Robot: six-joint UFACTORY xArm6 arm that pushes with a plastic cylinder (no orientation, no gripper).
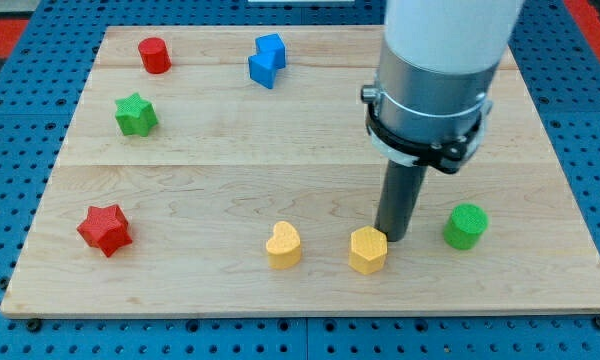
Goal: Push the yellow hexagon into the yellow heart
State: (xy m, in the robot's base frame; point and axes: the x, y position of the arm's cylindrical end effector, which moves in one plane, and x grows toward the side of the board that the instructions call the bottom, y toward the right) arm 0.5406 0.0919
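The yellow hexagon (367, 250) lies on the wooden board near the view's bottom, right of centre. The yellow heart (283, 245) lies to its left with a gap of about one block width between them. My tip (392, 236) is the lower end of the dark rod. It stands just right of and slightly above the yellow hexagon, touching or almost touching its upper right edge. The arm's grey and white body hangs above it.
A green cylinder (465, 226) stands right of my tip. A red star (105, 229) lies at the lower left, a green star (135, 114) and a red cylinder (154, 54) at the upper left, a blue block (267, 59) at the top centre. The board's bottom edge (310, 312) runs close below the yellow blocks.
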